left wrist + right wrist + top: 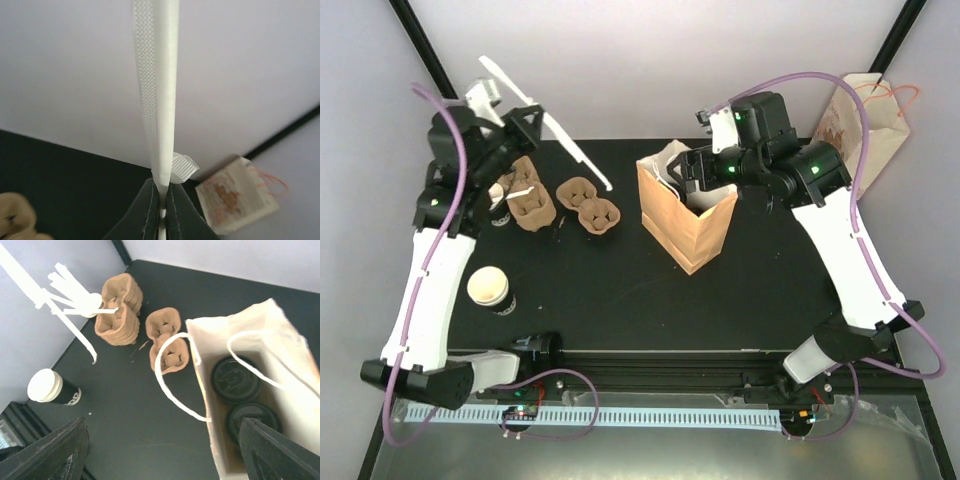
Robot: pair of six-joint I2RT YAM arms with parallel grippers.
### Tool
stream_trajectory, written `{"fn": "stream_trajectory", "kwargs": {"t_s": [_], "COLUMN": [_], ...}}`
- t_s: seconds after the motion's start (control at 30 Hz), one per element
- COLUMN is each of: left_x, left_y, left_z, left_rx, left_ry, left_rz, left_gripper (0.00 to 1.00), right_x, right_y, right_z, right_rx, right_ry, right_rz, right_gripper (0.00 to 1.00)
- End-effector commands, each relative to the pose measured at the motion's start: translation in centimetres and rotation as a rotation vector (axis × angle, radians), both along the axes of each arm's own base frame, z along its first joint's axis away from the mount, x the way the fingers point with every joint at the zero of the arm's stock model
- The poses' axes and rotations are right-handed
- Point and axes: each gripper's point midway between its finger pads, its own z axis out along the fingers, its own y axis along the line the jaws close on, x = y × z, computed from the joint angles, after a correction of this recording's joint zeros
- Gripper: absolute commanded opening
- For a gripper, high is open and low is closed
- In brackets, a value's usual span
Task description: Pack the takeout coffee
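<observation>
Your left gripper point(161, 200) is pinched on a white stirrer point(160, 75); your right gripper point(165, 452) hangs, jaws apart, over the brown bag point(250, 320). Two lidded cups point(235, 377) sit inside; other cups stand unpacked on the table point(125, 410)

A cup point(490, 290) stands upright on the surface point(620, 290) at the lower left of the top view. It has a white top and a dark body with pale print, and it is well apart from the bag point(680, 238). In the right wrist view, at the right of the frame, an upper lidded cup point(235, 378) and a lower lidded cup point(252, 419) sit side by side on the bag's floor, showing only their round black lids.
</observation>
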Motion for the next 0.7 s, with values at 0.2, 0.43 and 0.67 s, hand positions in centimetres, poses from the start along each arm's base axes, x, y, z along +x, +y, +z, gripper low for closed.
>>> {"fn": "stream_trajectory", "kwargs": {"t_s": [0.2,0.43,0.67], "left_x": [1.0,0.7,-0.9], "left_y": [-12.4,-14.8,-16.4], "left_z": [7.8,9.1,11.1], "left_rx": [0.027,0.039,0.072], "left_ry": [-0.433,-0.530,-0.652], "left_rz": [-0.335,-0.377,-0.449], "left_gripper": [0.02,0.02,0.02], "right_x": [0.7,0.1,0.2], "right_y": [-7.2,-8.8,-8.8], "right_z": [4.3,5.0,5.0], "right_rx": [-0.058,-0.052,-0.052], "right_ry": [-0.240,-0.301,-0.312], "right_rz": [-0.321,-0.373,-0.374], "right_gripper": [0.85,0.85,0.85]}}
